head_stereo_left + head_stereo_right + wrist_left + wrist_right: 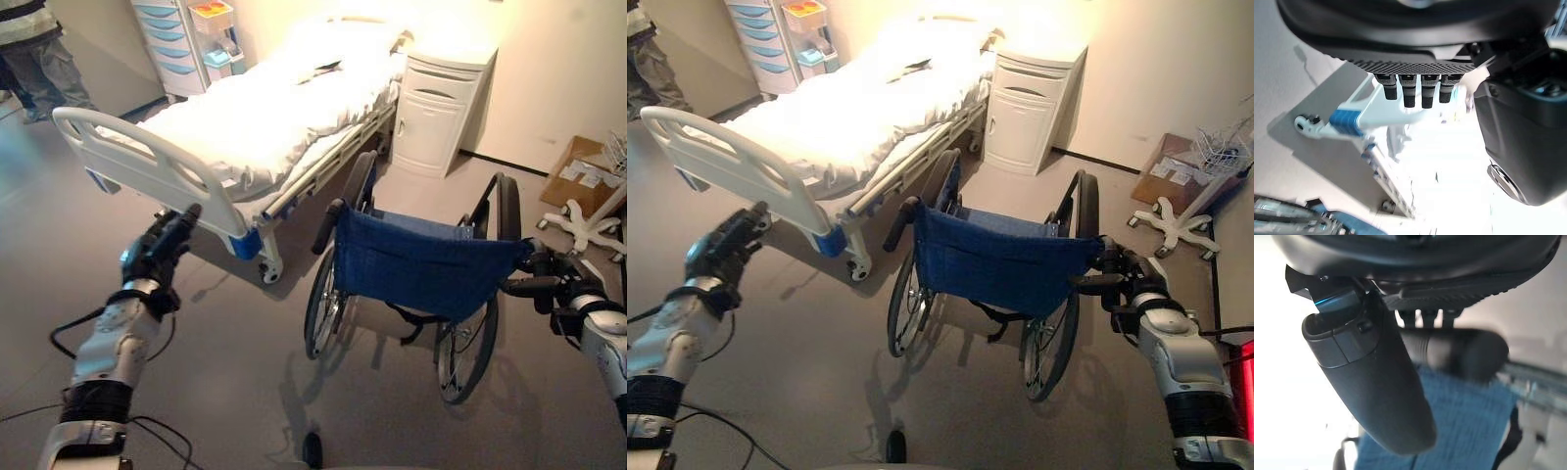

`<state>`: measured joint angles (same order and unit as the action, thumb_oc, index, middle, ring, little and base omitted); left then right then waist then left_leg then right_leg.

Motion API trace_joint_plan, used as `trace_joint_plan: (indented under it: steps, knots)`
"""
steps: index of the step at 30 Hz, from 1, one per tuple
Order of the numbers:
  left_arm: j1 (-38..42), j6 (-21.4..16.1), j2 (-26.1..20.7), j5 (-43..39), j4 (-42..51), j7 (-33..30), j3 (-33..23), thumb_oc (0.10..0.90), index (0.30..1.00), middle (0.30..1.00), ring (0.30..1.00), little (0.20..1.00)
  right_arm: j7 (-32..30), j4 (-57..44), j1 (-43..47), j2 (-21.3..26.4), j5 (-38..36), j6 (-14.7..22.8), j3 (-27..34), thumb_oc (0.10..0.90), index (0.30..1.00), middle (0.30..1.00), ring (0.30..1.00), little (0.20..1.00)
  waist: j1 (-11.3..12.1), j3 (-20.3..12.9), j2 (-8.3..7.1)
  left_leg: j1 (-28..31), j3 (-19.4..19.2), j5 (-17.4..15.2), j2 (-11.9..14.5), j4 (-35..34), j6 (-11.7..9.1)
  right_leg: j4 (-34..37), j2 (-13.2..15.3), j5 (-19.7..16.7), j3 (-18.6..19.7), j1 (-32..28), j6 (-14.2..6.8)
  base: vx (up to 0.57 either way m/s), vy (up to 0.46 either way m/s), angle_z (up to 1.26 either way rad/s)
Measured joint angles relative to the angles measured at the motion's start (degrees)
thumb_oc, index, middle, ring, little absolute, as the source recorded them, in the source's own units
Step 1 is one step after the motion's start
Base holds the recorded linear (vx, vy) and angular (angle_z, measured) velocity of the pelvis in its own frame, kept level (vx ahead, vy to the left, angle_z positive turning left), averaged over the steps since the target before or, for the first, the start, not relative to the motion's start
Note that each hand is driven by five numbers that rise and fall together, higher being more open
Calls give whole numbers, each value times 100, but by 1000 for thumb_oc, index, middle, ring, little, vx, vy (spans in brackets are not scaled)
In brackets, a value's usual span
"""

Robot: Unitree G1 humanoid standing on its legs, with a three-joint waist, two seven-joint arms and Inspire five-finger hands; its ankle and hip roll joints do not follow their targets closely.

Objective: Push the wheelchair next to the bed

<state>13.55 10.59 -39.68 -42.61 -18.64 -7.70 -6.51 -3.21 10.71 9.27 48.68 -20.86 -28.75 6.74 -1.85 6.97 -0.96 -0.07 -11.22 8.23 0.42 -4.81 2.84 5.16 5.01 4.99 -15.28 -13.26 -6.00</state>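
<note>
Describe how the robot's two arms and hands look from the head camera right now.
Both arms are silver-grey shells with black bands at the joints. The left arm ends in a dark left hand with a bluish glint near the wrist. The right arm ends in a dark right hand. In the left wrist view the fingers are black and ribbed under a dotted palm pad.

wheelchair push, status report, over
Right hand open on wheelchair right push handle. Left hand open, free, off left handle. Wheelchair beside bed foot, facing nightstand. Path ahead looks blocked.
</note>
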Motion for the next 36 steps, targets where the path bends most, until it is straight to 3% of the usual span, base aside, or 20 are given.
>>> trace_joint_plan:
  steps: [3, 8, 15, 21, 24, 27, 30, 32, 36]
  knots:
    - [-9, -5, -39, -3, 3, 14, -1, 800, 900, 900, 900, 900, 100, -5, 174, 150, 296, 1, -4, 800, 900, 900, 900, 900, 57, -19, -26, 105, -135, -149, 46, 61, -152, -6, 72, 23, -32, -78, -63, -21, -13, 5]
    - [-9, -16, -58, -44, -42, 73, 17, 800, 900, 900, 900, 900, 210, 24, 528, 195, 471, -8, -40, 800, 900, 900, 900, 900, 61, 23, -209, 133, 103, -70, -75, -38, -78, -6, 104, 4, -80, -139, -92, -13, -14, 20]
    - [20, -16, -53, -40, -122, 15, 159, 800, 900, 900, 900, 900, 209, 24, 1282, 101, 570, 76, -594, 800, 900, 900, 900, 900, 280, 23, -213, 144, 122, -60, -26, -42, -98, -5, 88, 24, -66, -156, -99, -1, -1, 2]
    - [21, -14, -42, -40, -125, 6, 175, 800, 900, 900, 900, 900, 214, 239, 1590, 123, 1167, 75, -700, 800, 900, 900, 900, 900, 372, 22, -217, 141, 120, -51, -49, -80, -134, -5, 92, 36, -52, -169, -113, -2, 0, 1]
    - [20, -14, -41, -38, -134, 10, 175, 800, 900, 900, 900, 900, 214, 251, 1595, 135, 1119, 75, -719, 800, 900, 900, 900, 900, 360, 24, -221, 136, 116, -48, -50, -80, -134, -5, 92, 33, -40, -165, -118, 0, 0, 0]
    - [20, -15, -40, -33, -180, 6, 174, 800, 900, 900, 900, 900, 66, 242, 1588, 134, 441, 146, -714, 800, 900, 900, 900, 900, 342, 24, -221, 135, 119, -48, -48, -80, -133, -5, 89, 34, -38, -165, -118, 0, 0, 0]
    - [0, -36, -18, -29, -218, 7, 174, 800, 900, 900, 900, 900, -440, 62, 1466, -41, -373, 608, -539, 800, 900, 900, 900, 900, 301, 25, -219, 125, 121, -34, -46, -80, -110, -5, 90, 34, -39, -153, -118, 0, 0, 0]
    - [-38, -88, 57, -30, -282, -18, 169, 800, 900, 900, 900, 900, -926, -335, 1264, -409, -898, 1254, -179, 800, 900, 900, 900, 900, 282, 29, -212, 126, 121, -33, -46, -80, -110, -5, 90, 34, -37, -151, -117, 0, 0, 0]
    - [-191, -163, 138, -31, -303, -32, 163, 800, 900, 900, 900, 900, -1485, -743, 1085, -670, -1117, 2202, 159, 800, 900, 900, 900, 900, 261, 33, -206, 128, 120, -36, -54, -80, -106, -5, 97, 34, 76, -150, -117, 2, -1, 1]
